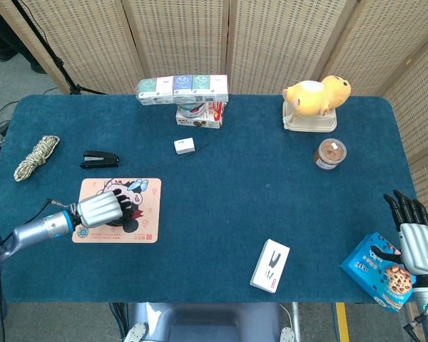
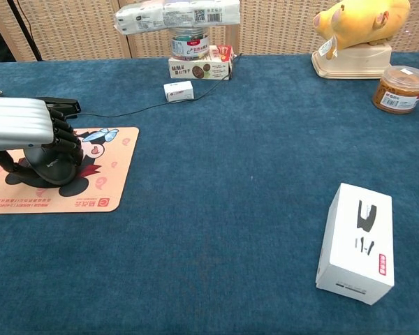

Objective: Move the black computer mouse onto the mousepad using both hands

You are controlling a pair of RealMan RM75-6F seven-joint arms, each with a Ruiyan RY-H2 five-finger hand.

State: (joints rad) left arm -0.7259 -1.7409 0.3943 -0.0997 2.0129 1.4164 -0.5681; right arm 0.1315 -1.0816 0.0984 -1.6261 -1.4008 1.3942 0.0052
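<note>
My left hand curls over the black computer mouse, gripping it where it sits on the mousepad; the chest view shows the mouse body under my fingers, which the head view mostly hides. Only the head view shows my right hand, fingers apart and holding nothing, beside the blue cookie box, plus the stapler and rope coil. Print on the white box is too small to read.
</note>
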